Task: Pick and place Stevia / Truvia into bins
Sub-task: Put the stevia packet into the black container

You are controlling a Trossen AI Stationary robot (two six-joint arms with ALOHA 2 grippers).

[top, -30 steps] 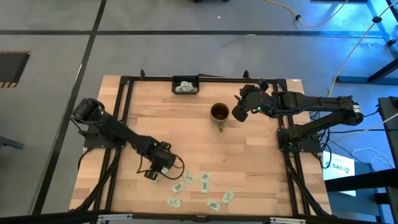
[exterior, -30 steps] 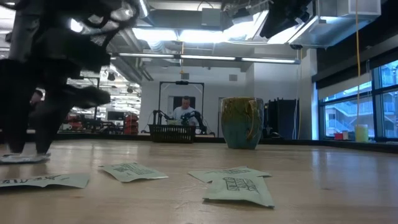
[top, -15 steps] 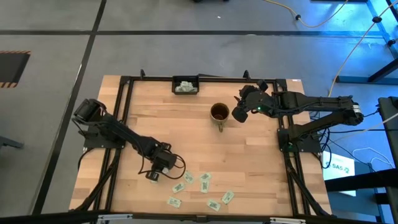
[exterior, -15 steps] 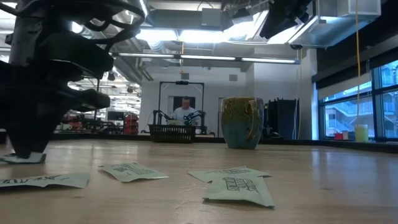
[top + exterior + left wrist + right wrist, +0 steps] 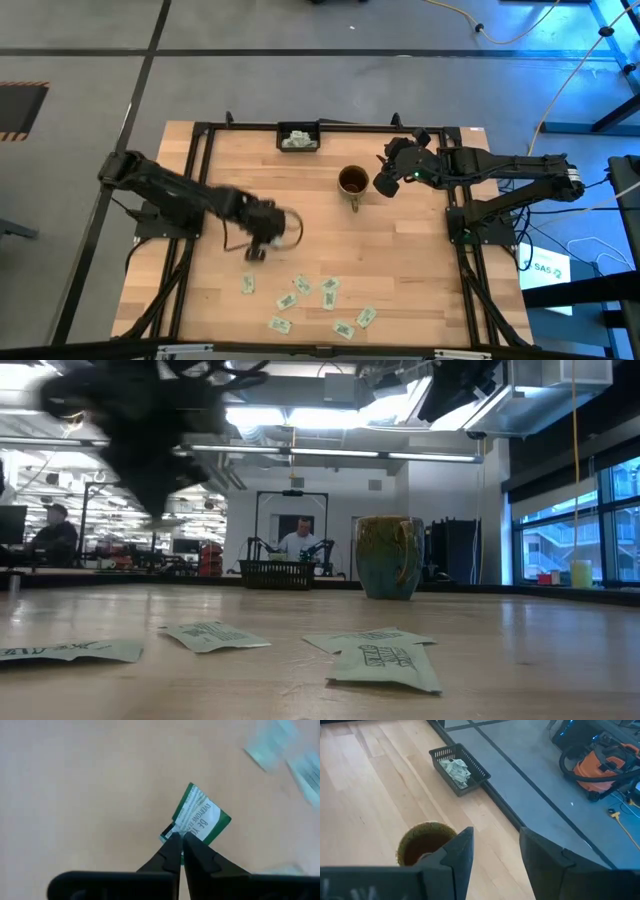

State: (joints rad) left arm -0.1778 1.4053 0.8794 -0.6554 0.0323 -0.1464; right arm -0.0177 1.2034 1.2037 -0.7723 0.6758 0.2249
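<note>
about eight loose sachets lie scattered on the near part of the wooden table, white with green print, flat on the boards. another sachet is off the surface, pinched by one corner in the left gripper, whose two fingers are pressed tight together on it. that gripper hangs above the table a little beyond the scatter, blurred, with the left arm reaching in from its side. the brown-gold mug stands upright toward the far middle of the table, handle pointing to the near edge. the black tray sits at the far edge with a few sachets already piled inside. the right gripper is parked just beside the mug, above its rim, fingers spread apart with nothing between them. from table height, people are seated at benches in the room beyond.
</note>
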